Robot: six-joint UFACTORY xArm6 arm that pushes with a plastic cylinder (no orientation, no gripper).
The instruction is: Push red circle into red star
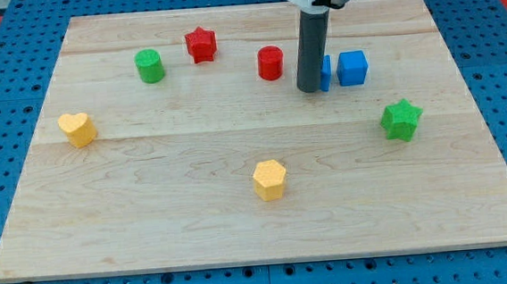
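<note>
The red circle (270, 62) stands on the wooden board in the upper middle. The red star (201, 44) lies up and to the view's left of it, with a gap between them. My tip (310, 89) rests on the board just to the view's right of the red circle and a little lower, not touching it. The rod rises straight up from there to the view's top edge.
A blue block (326, 72) is partly hidden behind the rod, and a blue cube (352, 67) sits right of it. A green circle (150, 66), yellow heart (77, 128), yellow hexagon (269, 178) and green star (401, 119) lie around the board (151, 212).
</note>
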